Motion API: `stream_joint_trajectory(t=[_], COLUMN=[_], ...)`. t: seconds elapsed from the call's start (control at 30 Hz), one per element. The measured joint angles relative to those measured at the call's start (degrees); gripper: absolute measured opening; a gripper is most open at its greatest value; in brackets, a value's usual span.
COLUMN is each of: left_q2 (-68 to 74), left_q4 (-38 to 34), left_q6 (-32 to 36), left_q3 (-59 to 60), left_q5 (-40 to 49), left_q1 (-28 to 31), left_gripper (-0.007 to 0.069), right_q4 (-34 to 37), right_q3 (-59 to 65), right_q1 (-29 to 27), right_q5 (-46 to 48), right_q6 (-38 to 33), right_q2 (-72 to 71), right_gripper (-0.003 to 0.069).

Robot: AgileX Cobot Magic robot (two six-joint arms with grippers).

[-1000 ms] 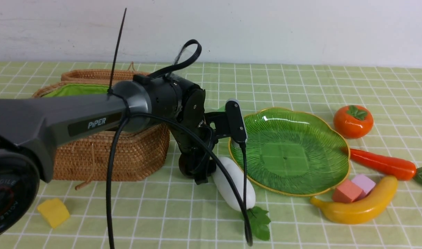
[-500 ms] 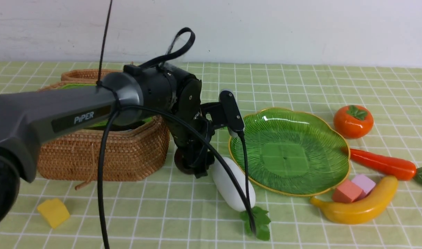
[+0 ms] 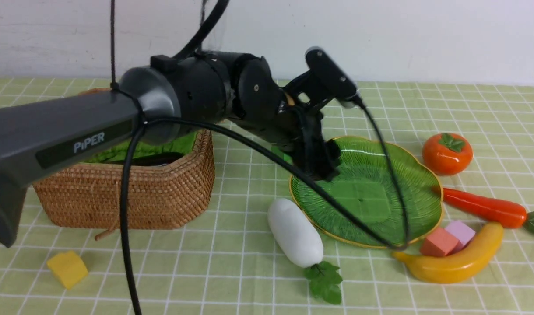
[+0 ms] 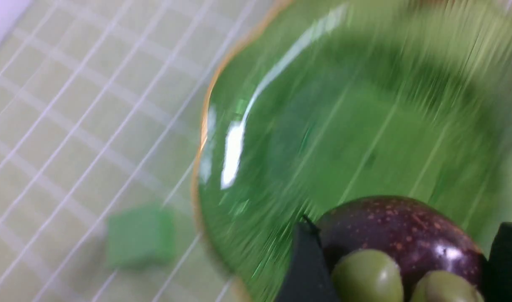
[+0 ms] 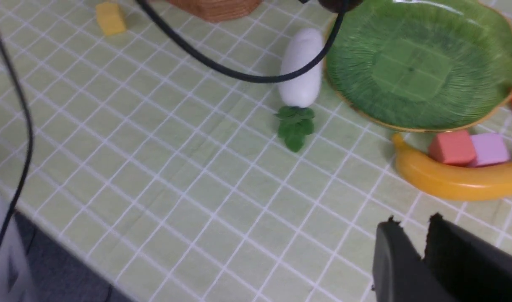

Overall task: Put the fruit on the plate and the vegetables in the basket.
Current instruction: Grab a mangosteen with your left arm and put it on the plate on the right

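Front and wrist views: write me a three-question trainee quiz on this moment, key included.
1. Pick one: the left gripper grips A) eggplant B) mangosteen C) persimmon.
2. True or false: the banana lies on the cloth, outside the plate.
3. Count the vegetables lying outside the basket.
Key: 1 B. 2 true. 3 two: radish and carrot.
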Motion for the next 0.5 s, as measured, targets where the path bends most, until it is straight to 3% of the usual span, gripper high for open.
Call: stream_joint_trajectory(t=[0.17, 0.5], left_q2=[4.89, 12.0], left_q4=[-6.08, -7.71], left_q6=[-1.0, -1.53], left_q3=[-2.7, -4.4], left_q5=[-5.0, -8.38], left_q1=[-1.64, -1.88], left_gripper=[0.0504, 0.0525], right_q4=[-6.7, -6.91], right_q3=[0.0, 0.0], right_q1=[0.0, 0.0], right_q5=[-3.84, -4.06], right_q6=[5.84, 7.14], right_q2=[0.0, 0.0], right_gripper=[0.0128, 0.0132])
